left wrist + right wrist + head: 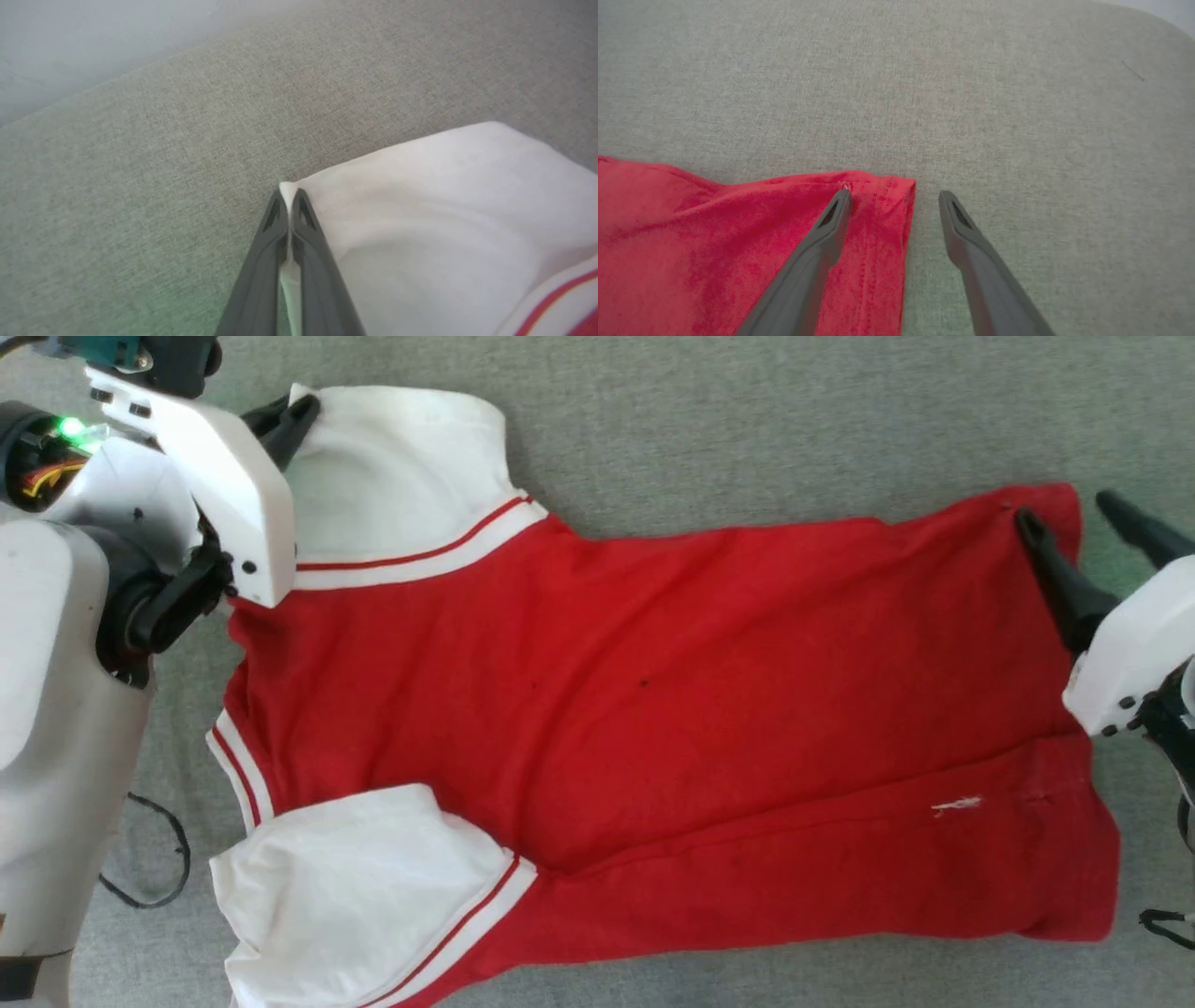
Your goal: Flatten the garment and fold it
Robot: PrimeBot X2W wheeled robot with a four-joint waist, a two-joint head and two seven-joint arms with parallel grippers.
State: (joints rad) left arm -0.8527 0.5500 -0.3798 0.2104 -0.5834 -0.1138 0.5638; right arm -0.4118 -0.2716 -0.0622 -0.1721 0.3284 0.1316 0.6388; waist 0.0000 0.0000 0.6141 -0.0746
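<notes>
Operator: Where is the garment (653, 709), and how does it lie?

Technician: It is spread across the grey surface (747, 429), collar end toward the robot's left and hem toward its right. The plain red side faces up. The near sleeve (355, 887) lies folded in over the body

Operator: What is the state of the left gripper (289, 415)?

Technician: Closed on cloth. In the left wrist view its fingers (306, 219) meet, with the corner of the far sleeve (444, 196) pinched between them. The likely reason is to anchor that corner so the sleeve can be drawn out flat

Operator: And the right gripper (1066, 509)?

Technician: Spread wide and holding nothing. It straddles the far hem corner (887, 205), with one finger over the red cloth and the other over the bare surface. That placement suits closing on the hem edge to match the left side's grip

Operator: What is the stage?

Technician: Flattening, by my estimate. A long crease (794, 817) runs from the near sleeve toward the hem, so tension along the far edge looks necessary before any fold
</notes>
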